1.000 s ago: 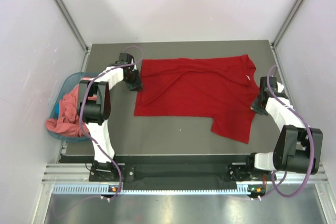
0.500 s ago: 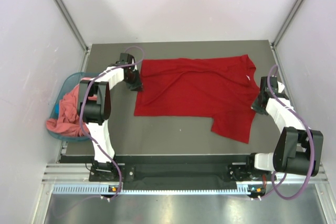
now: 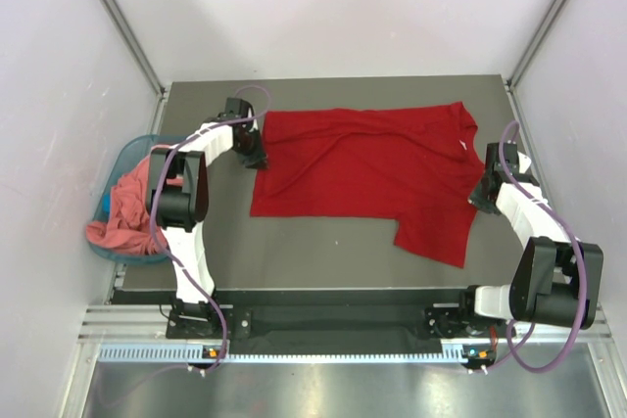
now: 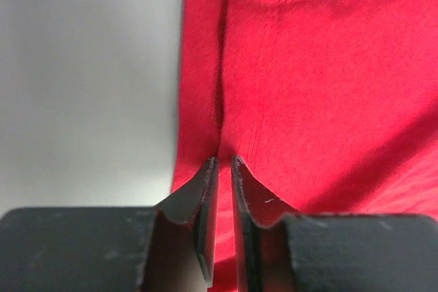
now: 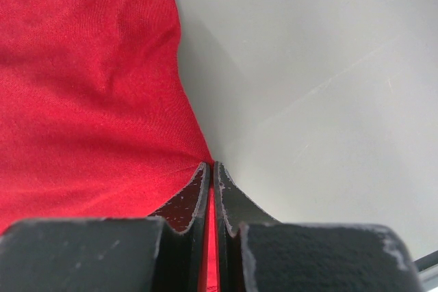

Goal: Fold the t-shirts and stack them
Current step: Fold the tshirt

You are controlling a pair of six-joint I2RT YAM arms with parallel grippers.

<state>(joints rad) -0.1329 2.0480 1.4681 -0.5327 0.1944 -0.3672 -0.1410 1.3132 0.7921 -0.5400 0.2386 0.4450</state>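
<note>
Red cloth: 1 deep red t-shirt [image 3: 362, 163] lies spread on the tabletop [image 3: 323, 261], neck and white label [image 3: 462, 147] toward the right side, 1 sleeve reaching toward the near edge. A 2nd, salmon-pink t-shirt [image 3: 122, 217] sits heaped in the teal basket [image 3: 132, 149] off the left side, not yet handled.

Step in hand, as judged: securing both ends of the red shirt ahead of the 1st fold.

Left pincer [image 4: 224, 162]: at the shirt's left edge, jaws narrow with a slim gap between them, tips set on a raised crease of cloth. Whether the cloth is clamped cannot be told.

Right pincer [image 5: 210, 165]: at the shirt's right edge, jaws fully together, a sliver of red showing between them; it holds that edge.

Recommendations:
1. Confirm the left grip bites through the whole crease before any lift; a shallow pinch is likely to slip.
2. Raise both ends evenly and keep the cloth taut between them, so the wrinkles across the chest do not set into the fold.
3. Watch the loose near sleeve; it may drag or tuck under.
</note>
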